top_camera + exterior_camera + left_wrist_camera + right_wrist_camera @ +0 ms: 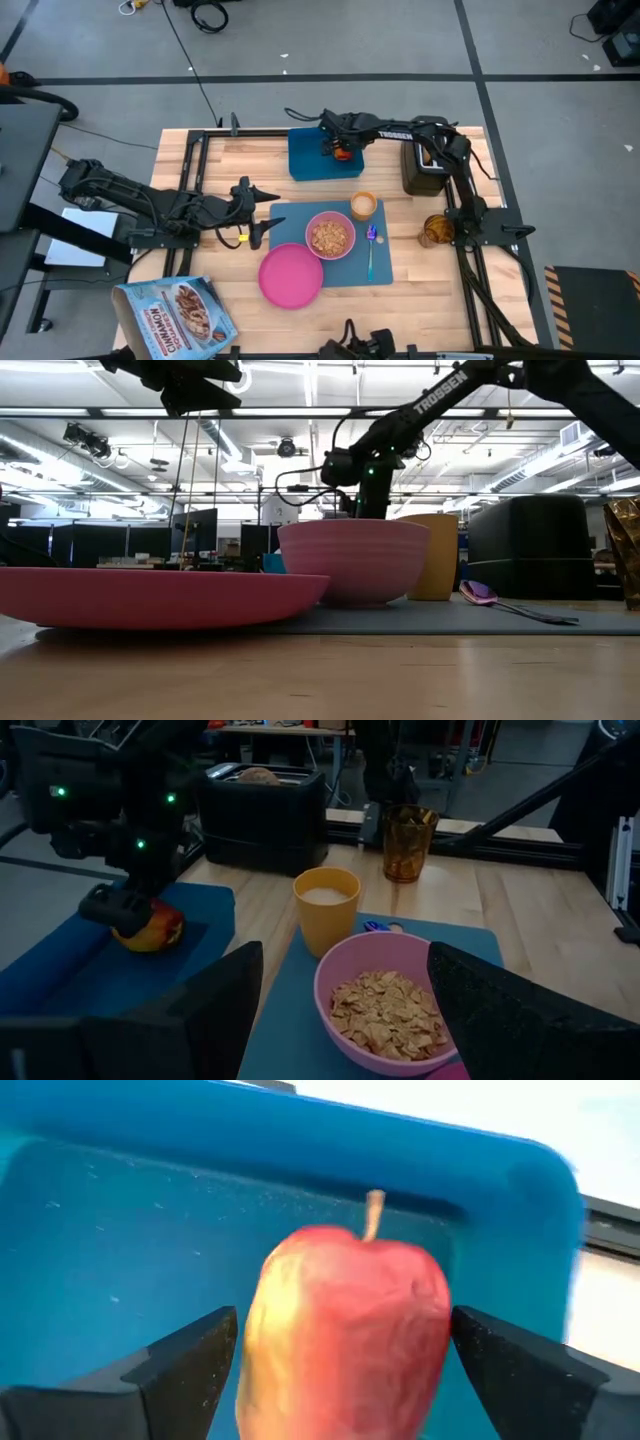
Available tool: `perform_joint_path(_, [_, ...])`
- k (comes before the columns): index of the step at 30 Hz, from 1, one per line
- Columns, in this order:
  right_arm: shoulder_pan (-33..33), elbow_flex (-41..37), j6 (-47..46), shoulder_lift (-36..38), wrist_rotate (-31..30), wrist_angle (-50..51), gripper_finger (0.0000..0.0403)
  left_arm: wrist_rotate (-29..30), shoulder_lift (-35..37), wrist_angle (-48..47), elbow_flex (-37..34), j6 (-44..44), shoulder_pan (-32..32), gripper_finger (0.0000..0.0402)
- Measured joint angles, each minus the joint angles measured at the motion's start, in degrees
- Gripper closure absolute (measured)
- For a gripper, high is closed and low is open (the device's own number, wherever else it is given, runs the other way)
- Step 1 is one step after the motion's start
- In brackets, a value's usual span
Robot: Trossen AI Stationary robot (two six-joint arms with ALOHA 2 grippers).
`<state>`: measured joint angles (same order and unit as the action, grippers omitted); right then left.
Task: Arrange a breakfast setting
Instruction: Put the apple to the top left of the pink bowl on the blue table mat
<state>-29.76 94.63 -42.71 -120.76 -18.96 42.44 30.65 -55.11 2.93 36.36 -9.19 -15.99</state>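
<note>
The red apple [345, 1330] sits upright on the floor of the bright blue tray [312, 160] at the table's far side. My right gripper [340, 149] is open and reaches down over it, one finger close beside each flank of the apple [155, 930]. On the slate-blue mat [300, 225] stand the pink bowl [330, 237] of cereal, the orange cup [363, 206] and the teal-handled spoon [371, 252]. The pink plate [291, 277] overlaps the mat's near left corner. The toast [258, 775] sticks up from the black toaster [425, 168]. My left gripper [262, 213] waits open, above the mat's left edge.
An amber glass [435, 231] stands right of the mat, near the right arm's base. A cereal box [175, 315] lies at the near left corner. Bare wood shows between the tray and the mat and along the near right.
</note>
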Motion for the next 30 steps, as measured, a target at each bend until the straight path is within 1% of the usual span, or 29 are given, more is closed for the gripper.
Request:
perform_joint_path(6, [-0.44, 0.24, -1.1, -1.98, 0.48, -1.85, 0.0044, 0.0, 0.02, -0.12, 0.0, -0.02, 0.0, 0.0111])
perform_joint_path(12, [-0.7, 0.23, 0.49, -2.66, 0.32, -3.27, 0.0044, 0.02, 0.0, -0.28, 0.0, -0.02, 0.0, 0.0111])
perform_joint_path(16, [-1.2, 0.2, 0.95, -2.7, 3.5, -3.92, 0.0044, 0.02, 0.0, -0.17, 0.0, -0.01, 0.0, 0.0111])
perform_joint_path(21, [-1.19, 0.19, 2.18, -2.66, 4.47, -3.99, 0.0048, 0.02, 0.0, -0.15, 0.0, -0.02, 0.0, 0.0111])
perform_joint_path(23, [-1.29, 0.2, 2.71, -2.64, 5.47, -3.74, 0.0043, 0.02, 0.0, -0.15, 0.0, -0.02, 0.0, 0.0111])
perform_joint_path(28, [-1.07, -0.32, 4.77, -3.32, 10.04, -1.91, 0.0009, 0.04, 0.0, -0.15, 0.0, -0.02, 0.0, 0.0111])
perform_joint_path(30, [-1.09, -0.11, 4.76, -3.1, 9.82, -2.32, 0.0008, 0.04, 0.0, -0.13, 0.0, -0.02, 0.0, 0.0111])
